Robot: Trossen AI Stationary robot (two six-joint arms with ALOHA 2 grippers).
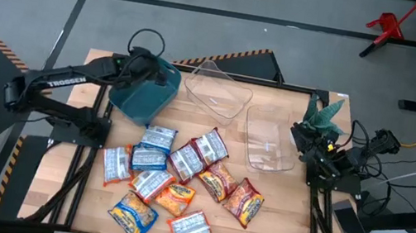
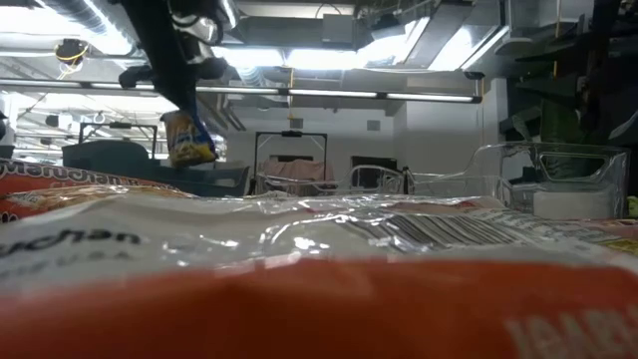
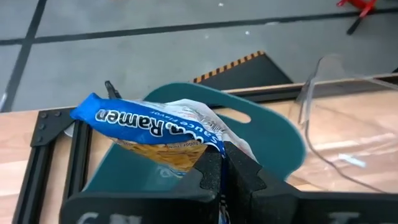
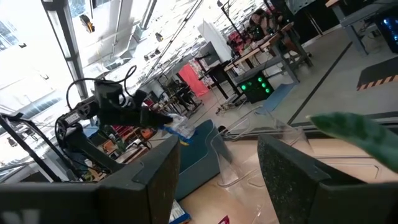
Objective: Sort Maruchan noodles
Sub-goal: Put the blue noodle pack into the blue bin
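Above the teal bin (image 1: 144, 96), the left tool (image 3: 221, 163) is clamped on a blue-yellow ramen packet (image 3: 149, 127), lifted clear; the other packets (image 1: 173, 180) lie heaped mid-table (image 1: 275, 219); the right tool (image 4: 217, 163) waits parted at the table's right edge.

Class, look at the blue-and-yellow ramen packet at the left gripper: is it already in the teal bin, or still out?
Out. The left gripper holds the blue-and-yellow packet in the air above the teal bin.

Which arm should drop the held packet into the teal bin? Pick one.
Left. The left gripper is shut on the blue packet above the teal bin. The right gripper waits open at the table's right edge.
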